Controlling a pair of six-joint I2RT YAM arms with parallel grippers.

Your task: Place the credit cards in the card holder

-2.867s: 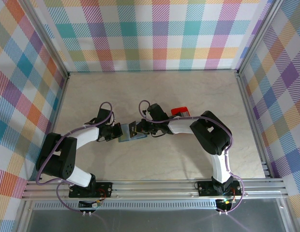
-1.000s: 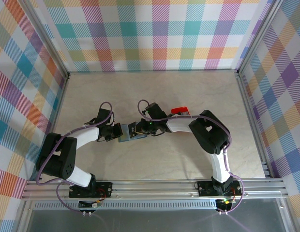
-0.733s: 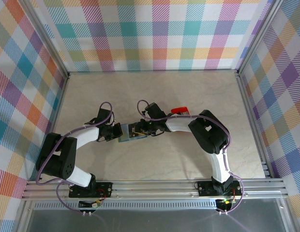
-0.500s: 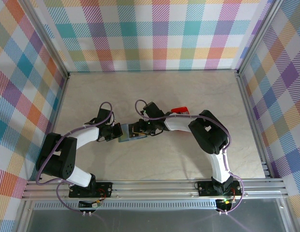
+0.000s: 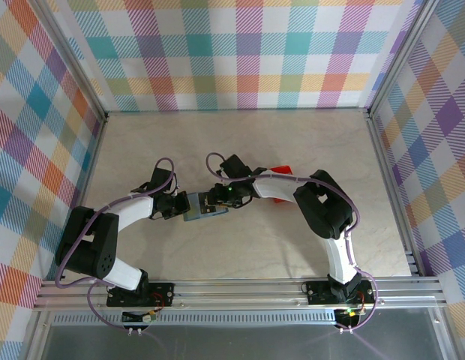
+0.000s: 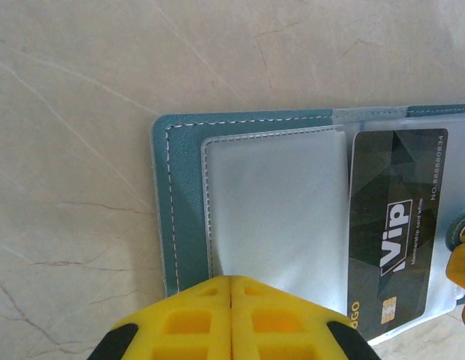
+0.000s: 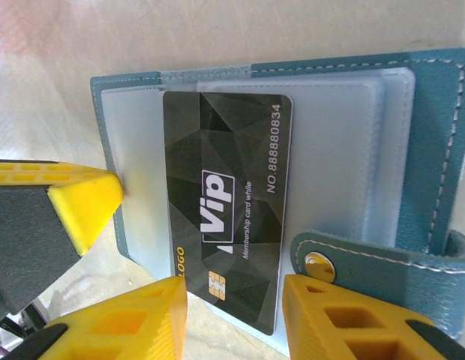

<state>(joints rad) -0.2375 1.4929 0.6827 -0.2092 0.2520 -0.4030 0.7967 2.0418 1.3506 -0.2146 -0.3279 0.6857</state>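
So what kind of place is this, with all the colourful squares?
Probably a robot practice booth, not a home: checked walls box in a pale marble-look table, and the left arm and right arm are bolted to a metal rail at its near edge.

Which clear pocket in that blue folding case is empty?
The clear pocket beside the stitched outer edge of the blue-teal folding case; the neighbouring one carries the black VIP card.
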